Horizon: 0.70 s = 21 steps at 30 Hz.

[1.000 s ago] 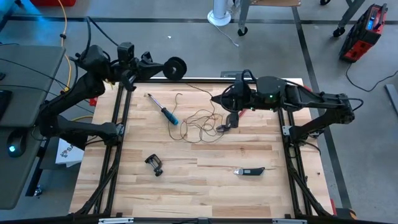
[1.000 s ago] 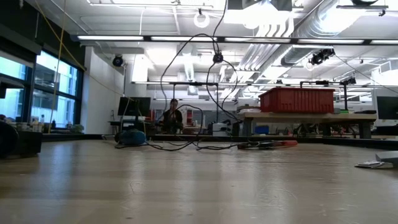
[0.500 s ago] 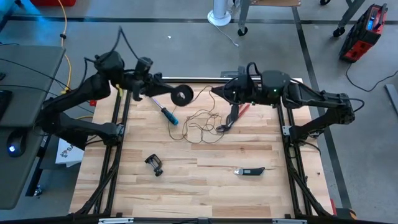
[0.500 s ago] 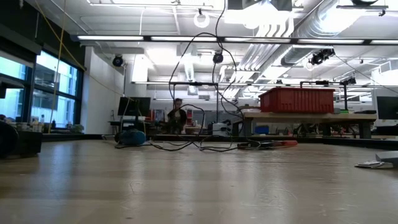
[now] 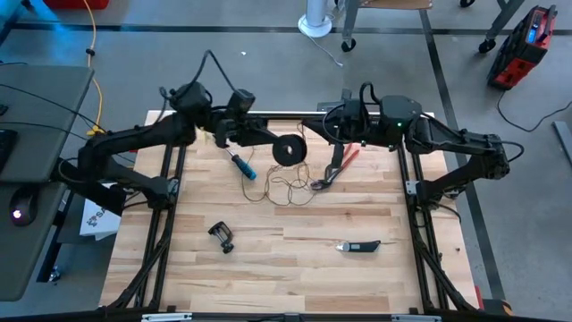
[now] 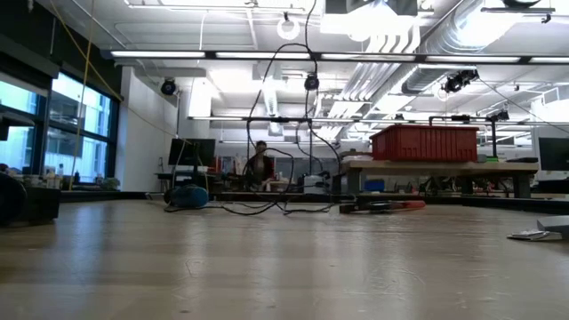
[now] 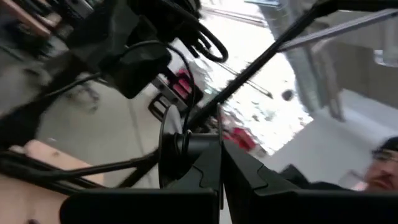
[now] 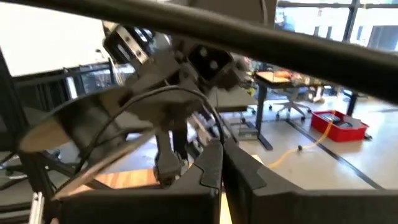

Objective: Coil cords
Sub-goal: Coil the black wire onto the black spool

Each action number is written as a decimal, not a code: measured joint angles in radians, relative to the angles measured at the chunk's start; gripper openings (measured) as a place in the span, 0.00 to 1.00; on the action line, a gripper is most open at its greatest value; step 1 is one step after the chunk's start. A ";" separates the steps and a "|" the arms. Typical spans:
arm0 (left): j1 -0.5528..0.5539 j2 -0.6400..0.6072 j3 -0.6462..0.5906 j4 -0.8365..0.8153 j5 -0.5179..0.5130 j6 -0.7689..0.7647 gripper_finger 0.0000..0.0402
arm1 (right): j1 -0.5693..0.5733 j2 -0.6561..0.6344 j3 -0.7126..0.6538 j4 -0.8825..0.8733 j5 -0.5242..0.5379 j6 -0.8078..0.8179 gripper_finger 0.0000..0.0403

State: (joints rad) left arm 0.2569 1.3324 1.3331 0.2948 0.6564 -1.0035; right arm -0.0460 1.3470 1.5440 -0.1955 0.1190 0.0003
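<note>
The small round black reel (image 5: 288, 150) is in the air over the table's far middle, at the tip of my left gripper (image 5: 268, 143), which is shut on it. The hair-thin dark cord lies in a loose tangle (image 5: 284, 183) on the wood. In the low view it rises from there in tall loops (image 6: 267, 116). My right gripper (image 5: 329, 125) is just right of the reel, near the far edge. It is shut on a strand of the cord, which arcs past it in the right wrist view (image 8: 155, 99). My left gripper pinches the reel between its two fingers (image 7: 208, 165), coming level from the table's left. The disc (image 7: 169, 146) shows edge-on beside the fingertips, which hide the exact spot. The reel is lifted clear of the table. My right gripper pinches a single strand of the cord (image 8: 214, 134) at its fingertips, coming from the table's right. The strand curves away from the fingers in a slack arc. The rest hangs down to the tangle on the table.
Red pliers (image 5: 340, 165) lie beside the tangle. A blue-handled screwdriver (image 5: 243, 165) lies left of it. A black clamp (image 5: 222, 235) and a dark knife (image 5: 359, 245) lie nearer the front. A person shows in the room behind (image 6: 260, 160).
My left gripper has carried the reel from near the table's far edge toward the right and the near side, to over the far middle by the tangle. My right gripper has drawn back a little toward the far edge. The raised cord loops have shifted.
</note>
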 joint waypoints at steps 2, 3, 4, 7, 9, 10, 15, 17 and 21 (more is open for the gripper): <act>0.000 0.030 0.000 0.053 0.014 -0.043 0.00 | 0.000 0.007 0.000 0.009 -0.007 0.010 0.00; 0.000 0.043 0.000 0.080 0.015 -0.060 0.00 | 0.000 0.014 0.000 0.027 -0.015 0.024 0.00; 0.000 0.055 0.000 0.102 0.015 -0.071 0.00 | 0.000 0.016 0.000 0.033 -0.023 0.035 0.00; 0.002 0.087 0.000 0.183 0.015 -0.090 0.00 | 0.000 0.031 0.000 0.037 -0.045 0.059 0.00; 0.008 0.104 0.000 0.239 0.015 -0.105 0.00 | 0.000 0.043 0.000 0.041 -0.068 0.094 0.00; 0.011 0.108 0.000 0.263 0.014 -0.115 0.00 | 0.000 0.050 0.000 0.047 -0.081 0.111 0.00; 0.021 0.131 0.000 0.366 0.005 -0.153 0.00 | 0.001 0.087 0.000 0.094 -0.124 0.160 0.00; 0.024 0.130 0.000 0.386 -0.016 -0.144 0.00 | 0.001 0.103 0.000 0.114 -0.152 0.180 0.00; 0.033 0.126 0.000 0.416 -0.058 -0.111 0.00 | 0.005 0.134 0.000 0.174 -0.192 0.218 0.00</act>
State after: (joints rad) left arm 0.2900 1.4585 1.3331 0.7105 0.5985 -1.1144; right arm -0.0409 1.4807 1.5440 -0.0213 -0.0725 0.2180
